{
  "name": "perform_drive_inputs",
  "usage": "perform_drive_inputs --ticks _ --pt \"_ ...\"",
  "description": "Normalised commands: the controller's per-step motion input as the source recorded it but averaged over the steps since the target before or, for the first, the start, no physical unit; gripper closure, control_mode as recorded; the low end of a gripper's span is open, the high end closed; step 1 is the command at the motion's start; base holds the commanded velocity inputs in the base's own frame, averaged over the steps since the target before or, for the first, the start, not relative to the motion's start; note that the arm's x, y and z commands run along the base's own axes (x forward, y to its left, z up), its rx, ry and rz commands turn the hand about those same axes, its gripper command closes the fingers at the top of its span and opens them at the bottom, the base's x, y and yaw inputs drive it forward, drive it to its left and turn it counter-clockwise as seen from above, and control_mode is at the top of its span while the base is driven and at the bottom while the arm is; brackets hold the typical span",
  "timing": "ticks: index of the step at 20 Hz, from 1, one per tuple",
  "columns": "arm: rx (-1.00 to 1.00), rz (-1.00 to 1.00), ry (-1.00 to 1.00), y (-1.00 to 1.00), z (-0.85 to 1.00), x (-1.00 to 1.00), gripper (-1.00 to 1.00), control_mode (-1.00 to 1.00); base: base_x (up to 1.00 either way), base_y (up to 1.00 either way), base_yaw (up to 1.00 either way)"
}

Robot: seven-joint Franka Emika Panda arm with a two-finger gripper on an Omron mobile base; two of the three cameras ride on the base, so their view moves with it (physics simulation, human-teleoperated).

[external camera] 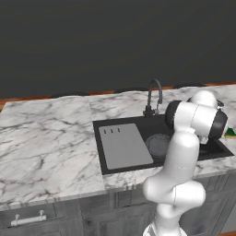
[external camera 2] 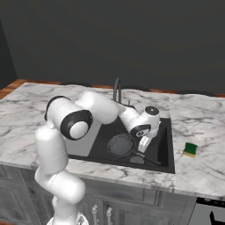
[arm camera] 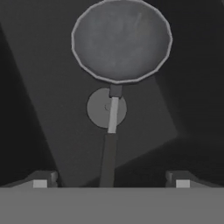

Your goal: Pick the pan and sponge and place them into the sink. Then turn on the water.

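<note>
The pan (external camera 2: 121, 145) lies flat on the floor of the black sink (external camera 2: 163, 145), and its long handle (external camera 2: 147, 158) points toward the front right corner. My gripper (external camera 2: 141, 148) hangs just above that handle, open, holding nothing. In the hand view the pan (arm camera: 121, 41) sits at the top with its handle (arm camera: 109, 153) running down between my spread fingertips (arm camera: 41, 180). The gripper (arm camera: 111, 180) grips nothing. The sponge (external camera 2: 190, 149), green on top and yellow below, rests on the marble counter right of the sink. In the left base view the sponge (external camera: 230, 133) is at the right edge, and my arm partly hides the pan (external camera: 158, 144).
A dark gooseneck tap (external camera 2: 117, 90) stands at the sink's back rim, also seen as tap (external camera: 154, 97). The grey drainboard (external camera: 124, 145) with three slots fills the sink's left part. A round drain (arm camera: 106, 108) lies under the pan handle. Marble counter (external camera: 46, 138) extends left.
</note>
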Motion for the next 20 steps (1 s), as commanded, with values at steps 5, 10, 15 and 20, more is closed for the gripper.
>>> perform_drive_inputs --ticks 5,10,15,20 --pt "0.00 -0.17 0.00 0.00 1.00 -0.17 -1.00 -1.00 0.00 0.00 0.00" --pt "0.00 -0.35 0.00 -0.17 0.78 -0.58 -1.00 -1.00 0.00 0.00 0.00" --pt "0.00 -0.51 0.00 -0.38 0.49 -0.53 -1.00 -1.00 0.00 0.00 0.00" --pt "0.00 -0.54 0.03 -0.45 0.23 -0.08 -1.00 -1.00 0.00 0.00 0.00"
